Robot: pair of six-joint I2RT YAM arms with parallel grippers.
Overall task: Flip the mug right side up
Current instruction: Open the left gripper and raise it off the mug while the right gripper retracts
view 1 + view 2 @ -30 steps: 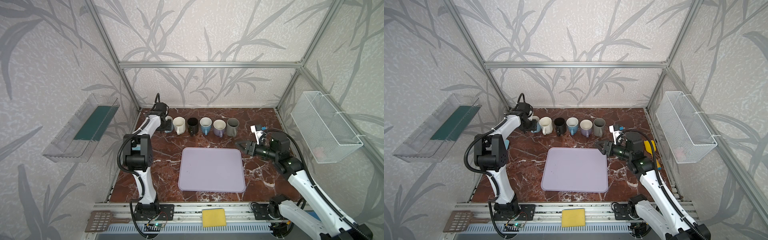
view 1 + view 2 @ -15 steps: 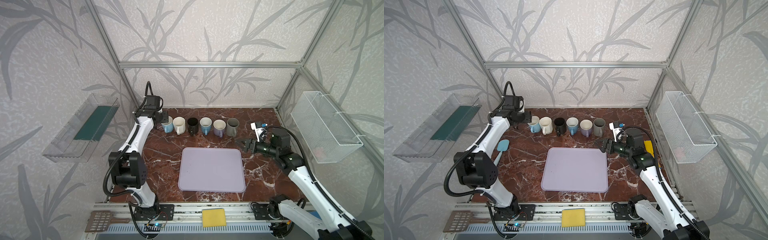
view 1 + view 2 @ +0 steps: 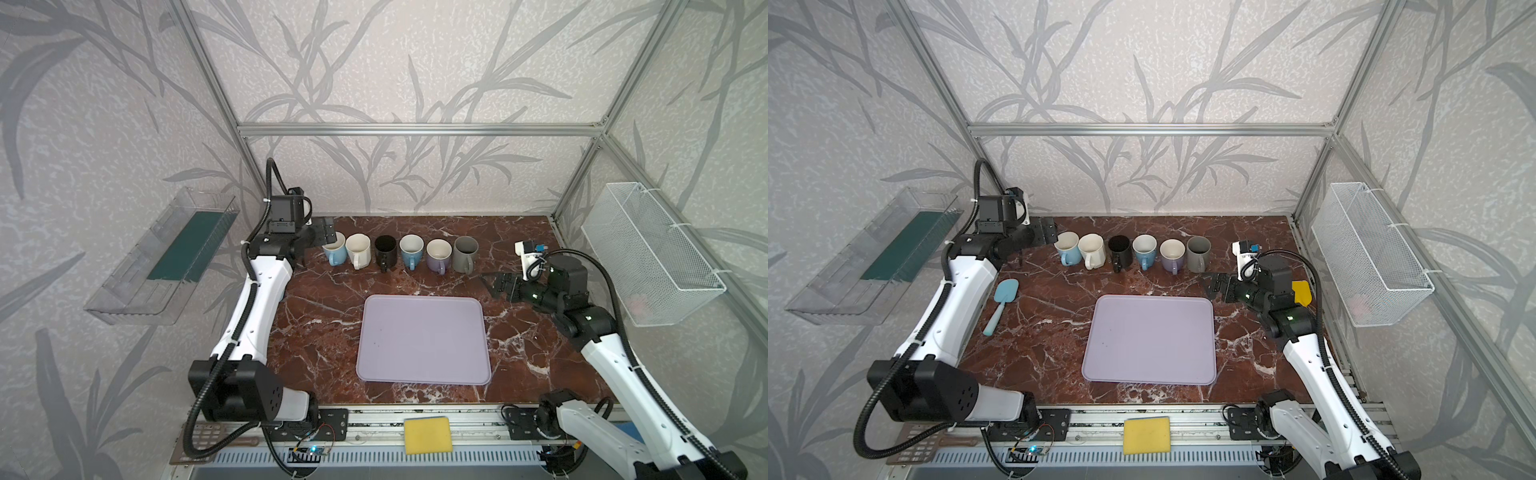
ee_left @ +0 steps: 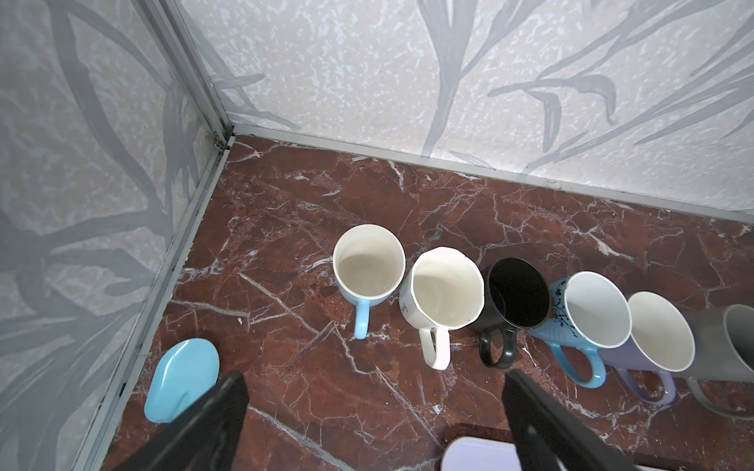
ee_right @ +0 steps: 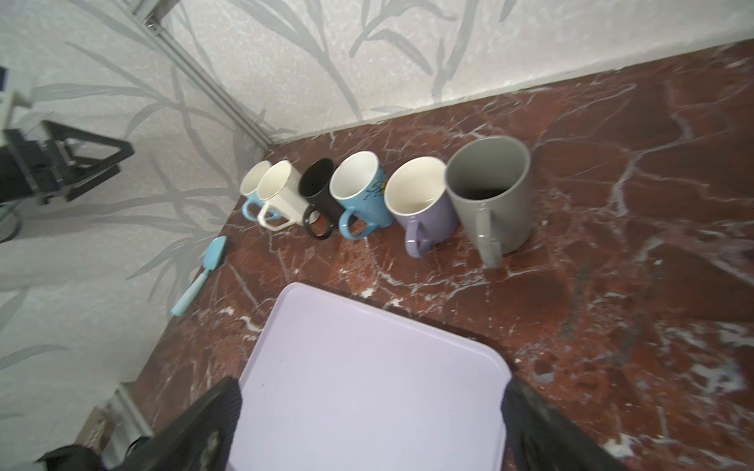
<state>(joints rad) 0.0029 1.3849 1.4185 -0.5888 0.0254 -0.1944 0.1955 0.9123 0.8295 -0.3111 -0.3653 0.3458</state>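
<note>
Along the back of the marble table (image 3: 316, 324), behind the lilac tray (image 3: 422, 336), six mugs (image 3: 411, 249) stand in a tight row, mouths up, so the turning looks done to me; the danger is an arm swinging carelessly and clipping an end mug, toppling its neighbours like dominoes; the left claw (image 3: 326, 230) hangs spread wide and empty high above the table, clear of the pale blue mug (image 3: 334, 249); the right claw (image 3: 492, 284), equally wide and empty, sits clear of the grey mug (image 3: 464, 253).

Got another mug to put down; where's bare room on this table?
The purple mat is bare, as is the marble between it and the mug row. The row itself is packed; the spatula takes the left edge.
</note>
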